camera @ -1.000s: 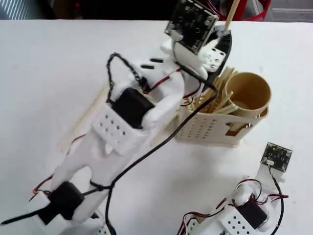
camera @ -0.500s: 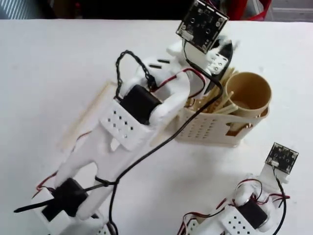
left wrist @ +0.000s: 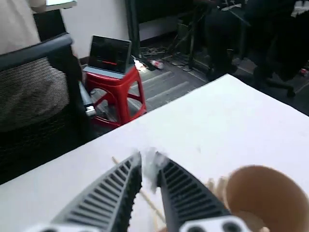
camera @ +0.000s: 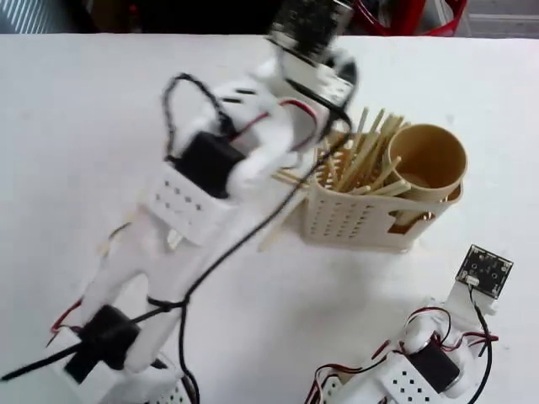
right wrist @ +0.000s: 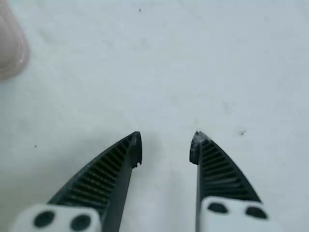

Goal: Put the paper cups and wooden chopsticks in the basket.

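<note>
A cream perforated basket (camera: 354, 220) stands at the right of the middle, holding a tan paper cup (camera: 427, 160) and several wooden chopsticks (camera: 362, 151) that fan upward. One loose chopstick (camera: 282, 225) lies on the table against the basket's left side, partly under the left arm. More chopsticks (camera: 111, 242) peek out beneath that arm further left. My left gripper (left wrist: 150, 162) hovers above the table behind and well left of the cup (left wrist: 260, 193), its jaws a narrow gap apart with nothing between them. My right gripper (right wrist: 166, 144) is open over bare white table near the front right.
The left arm's wrist camera (camera: 310, 23) is raised over the table's back edge, left of the basket. The right arm (camera: 429, 370) sits at the front right corner. A blurred pale object (right wrist: 8, 46) edges into the right wrist view. Beyond the table stand a red stool (left wrist: 115, 87) and a chair.
A second ago the left gripper held a chopstick up over the basket. That chopstick is out of the jaws now, and the left arm has swung left, away from the basket. The right arm barely moved.
</note>
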`<control>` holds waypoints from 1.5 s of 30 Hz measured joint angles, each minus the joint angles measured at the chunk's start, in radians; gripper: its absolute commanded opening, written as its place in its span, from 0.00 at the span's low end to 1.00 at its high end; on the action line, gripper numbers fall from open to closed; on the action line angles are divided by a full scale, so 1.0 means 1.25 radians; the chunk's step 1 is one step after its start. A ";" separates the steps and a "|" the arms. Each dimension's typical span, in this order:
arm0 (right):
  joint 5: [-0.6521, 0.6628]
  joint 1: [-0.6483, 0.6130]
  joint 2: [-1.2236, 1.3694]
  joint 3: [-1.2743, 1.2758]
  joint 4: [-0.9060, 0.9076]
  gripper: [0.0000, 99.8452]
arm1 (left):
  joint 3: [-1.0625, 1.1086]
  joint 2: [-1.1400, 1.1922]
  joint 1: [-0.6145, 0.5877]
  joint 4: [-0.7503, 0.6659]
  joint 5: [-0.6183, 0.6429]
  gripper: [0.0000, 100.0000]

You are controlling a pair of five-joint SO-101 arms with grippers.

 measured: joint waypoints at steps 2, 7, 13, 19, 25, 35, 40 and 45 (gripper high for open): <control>0.000 0.000 0.000 0.000 0.000 0.17 | -0.005 -0.041 -0.058 0.039 0.000 0.07; 0.000 0.000 0.000 0.000 0.000 0.17 | -0.006 -0.117 -0.238 0.166 0.000 0.07; 0.000 0.000 0.000 0.000 0.000 0.17 | 0.115 -0.129 -0.486 0.309 -0.028 0.07; 0.000 0.000 0.000 0.000 0.000 0.17 | 0.419 -0.129 -0.654 0.204 -0.200 0.07; 0.000 0.000 0.000 0.000 0.000 0.18 | 0.626 -0.128 -0.659 0.135 -0.295 0.17; 0.000 0.000 0.000 0.000 0.000 0.17 | 0.642 0.074 -0.489 0.093 -0.300 0.17; 0.000 0.000 0.000 0.000 0.000 0.17 | 0.513 0.259 -0.480 0.093 -0.297 0.17; 0.000 0.000 0.000 0.000 0.000 0.18 | 0.408 0.400 -0.480 0.122 -0.298 0.17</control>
